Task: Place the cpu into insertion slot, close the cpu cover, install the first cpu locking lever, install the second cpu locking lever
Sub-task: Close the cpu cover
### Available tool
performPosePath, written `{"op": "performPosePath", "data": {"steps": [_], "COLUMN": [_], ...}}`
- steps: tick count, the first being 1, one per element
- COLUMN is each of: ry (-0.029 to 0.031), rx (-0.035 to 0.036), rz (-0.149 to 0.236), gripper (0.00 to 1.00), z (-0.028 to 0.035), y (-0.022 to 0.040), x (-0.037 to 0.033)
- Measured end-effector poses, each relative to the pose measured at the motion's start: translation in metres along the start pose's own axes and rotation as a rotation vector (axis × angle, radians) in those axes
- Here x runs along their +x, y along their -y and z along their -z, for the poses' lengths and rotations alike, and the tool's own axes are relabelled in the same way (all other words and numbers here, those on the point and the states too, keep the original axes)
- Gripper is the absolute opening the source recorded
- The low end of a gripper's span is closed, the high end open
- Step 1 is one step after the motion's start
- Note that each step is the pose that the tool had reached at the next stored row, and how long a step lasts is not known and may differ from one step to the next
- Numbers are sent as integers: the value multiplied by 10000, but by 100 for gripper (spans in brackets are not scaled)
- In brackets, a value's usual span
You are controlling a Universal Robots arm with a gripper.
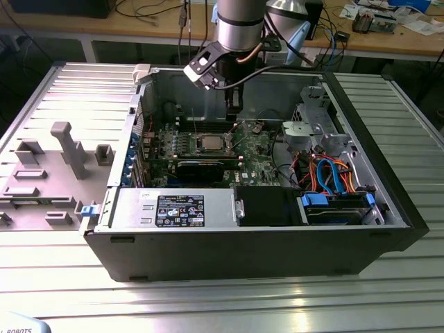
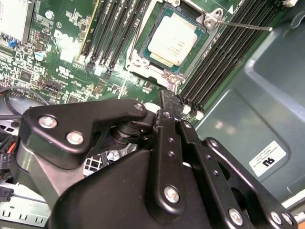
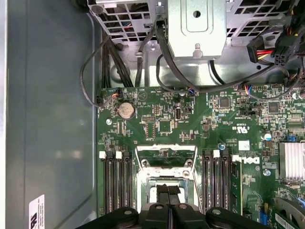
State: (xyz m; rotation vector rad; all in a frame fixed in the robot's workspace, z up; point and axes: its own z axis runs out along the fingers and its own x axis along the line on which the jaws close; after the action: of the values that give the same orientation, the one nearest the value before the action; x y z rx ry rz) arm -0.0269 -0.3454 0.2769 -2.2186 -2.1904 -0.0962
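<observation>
Exterior view, L: grey tray point(image 1: 90, 191) w/ grey blocks on it.
PC case point(image 1: 208, 257): open; green motherboard point(image 1: 260, 163) inside.
cpu point(image 2: 174, 39): seated in socket, mid-board.
cpu cover point(image 2: 147, 70): stands open, beside cpu.
lever point(image 2: 243, 25): thin rod, sticks out over RAM slots.
gripper point(image 3: 167, 190): over socket, fingers pressed together.
R end of case: drive cage point(image 1: 312, 128); blue + orange cables point(image 1: 326, 173).

Matt silver-grey metal cpu point(image 2: 170, 39), glossy green motherboard point(image 3: 190, 119), matt black metal claw point(image 3: 168, 191)
</observation>
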Motion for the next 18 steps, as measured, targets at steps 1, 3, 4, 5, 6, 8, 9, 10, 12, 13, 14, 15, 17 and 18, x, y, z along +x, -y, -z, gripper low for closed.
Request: {"op": "performPosePath", "data": {"steps": [1,3,4,5,6,8,9,10,12,13,14,15,17,18], "ry": [0,0,0,1,1,1,2,3,3,4,6,6,7,11], "rx": [0,0,0,0,-1,-1,0,0,-1,-1,0,0,0,0], "rz": [0,0,1,1,0,0,0,0,0,0,0,1,1,1], "gripper": [11,11,11,11,11,11,11,11,11,11,11,11,11,11], "z": [-1,-1,-2,-2,-2,-3,-3,-3,-3,-4,-3,-4,-4,-4], "y": [-10,-44,-52,-59,-69,-85,-89,-96,-105,-114,-119,-126,-133,-139], "x": [0,1,1,1,2,2,3,3,3,3,3,4,4,5]}}
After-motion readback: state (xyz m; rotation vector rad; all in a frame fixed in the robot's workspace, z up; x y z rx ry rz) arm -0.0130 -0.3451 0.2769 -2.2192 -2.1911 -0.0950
